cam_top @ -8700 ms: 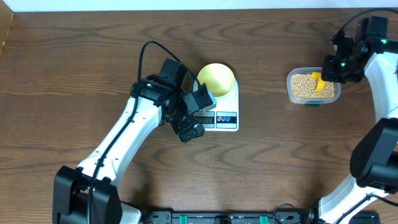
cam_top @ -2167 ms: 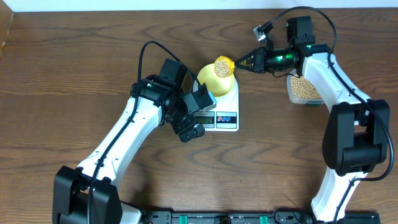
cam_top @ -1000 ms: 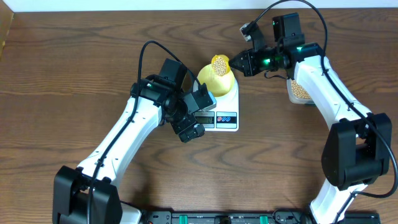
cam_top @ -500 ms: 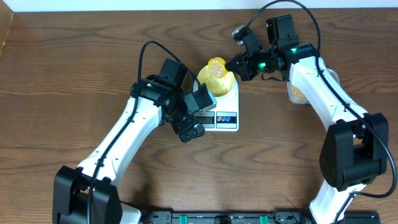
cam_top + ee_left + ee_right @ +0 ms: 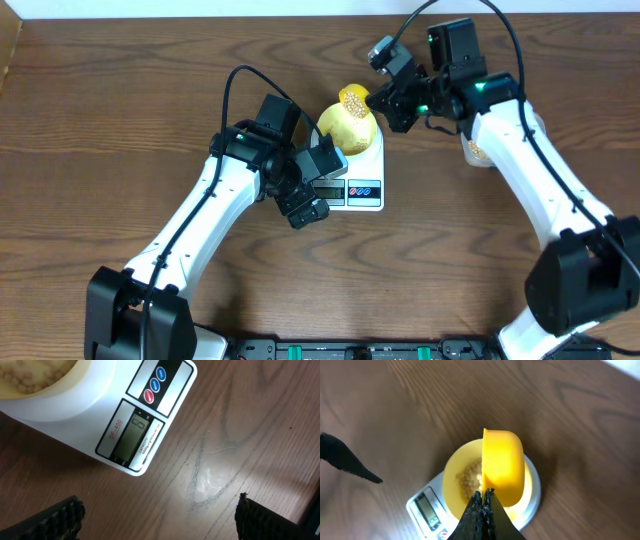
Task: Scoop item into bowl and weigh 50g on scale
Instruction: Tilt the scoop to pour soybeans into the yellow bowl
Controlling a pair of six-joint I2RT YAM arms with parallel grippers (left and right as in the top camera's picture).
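- The left gripper (image 5: 156,519) hangs empty with its black ribbed fingers spread wide, just in front of the scale's display edge.
- The white, smooth plastic rectangular scale (image 5: 368,166) has rounded corners and a grey display facing the left arm.
- The small round pale-yellow bowl (image 5: 450,476) sits on the scale. Some small round tan beans (image 5: 470,479) already lie in it.
- The glossy yellow plastic scoop (image 5: 503,466) is directly over the bowl, tipped on edge. Its handle runs back toward the right arm, so pouring is that arm's job.
- The right gripper (image 5: 482,499) is clamped tight on the scoop's handle.
- The clear plastic tub of beans (image 5: 476,150) lies half hidden under the right arm.
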